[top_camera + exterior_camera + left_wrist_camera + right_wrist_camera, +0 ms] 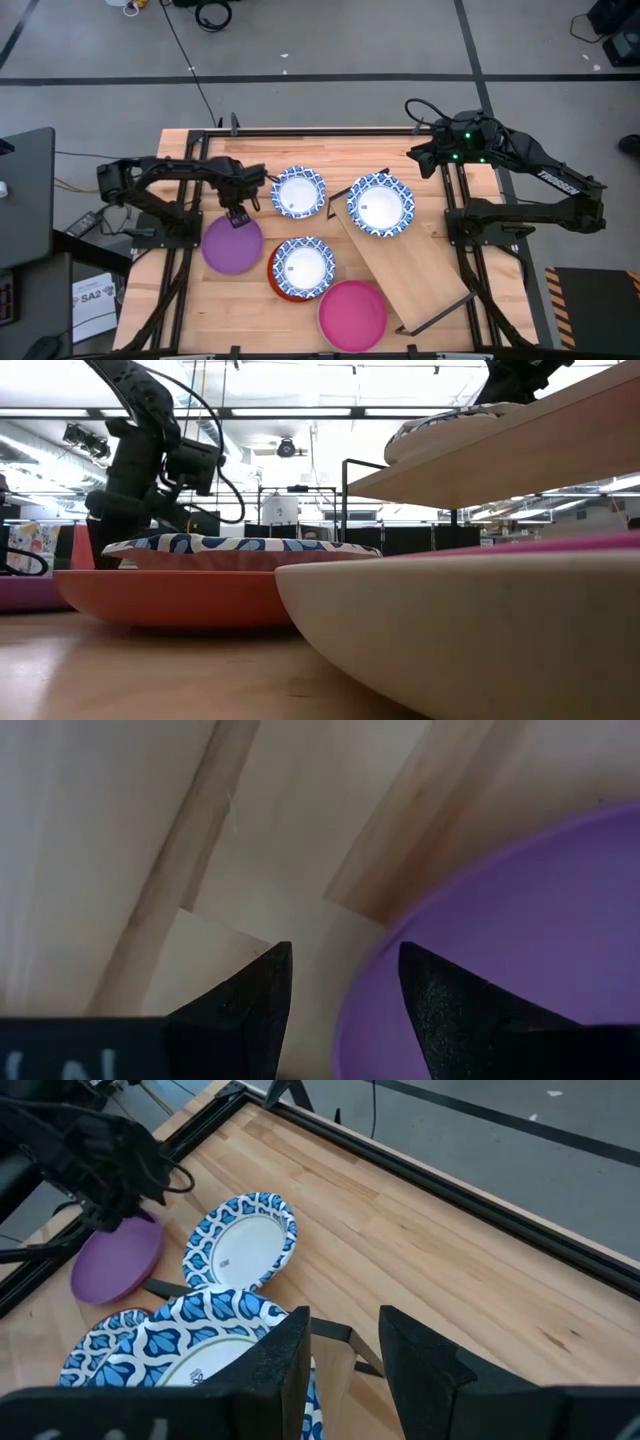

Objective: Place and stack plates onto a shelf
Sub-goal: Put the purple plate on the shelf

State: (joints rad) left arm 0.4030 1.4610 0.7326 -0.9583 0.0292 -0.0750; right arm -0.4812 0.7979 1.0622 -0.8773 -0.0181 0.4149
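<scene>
The plates are spread across my table, six of them. One blue-and-white plate (380,205) already sits on the far end of the shelf (420,270), which lies at a slant on the right half of the table, its near end running toward the front edge. A second blue-and-white plate (298,192) lies flat on the tabletop (330,145) just left of the shelf's far corner. A third blue-and-white plate (303,266) rests on top of the orange-red plate (277,283), near the middle of the table; in the low view that pair reads as a patterned rim over a red dish. The pink plate (352,314) lies at the front, touching or nearly touching the shelf's left edge. The purple plate (232,244) is on the left side, apart from the stack beside it.

My left gripper (238,215) is down at the far rim of the purple plate. My wrist view shows my two fingers parted, one over bare wood and one over the purple rim, with the rim between them and nothing clamped.

My right gripper (342,1342) waits high over the back right of the table, beyond the shelf's far end, its fingers apart and empty.
</scene>
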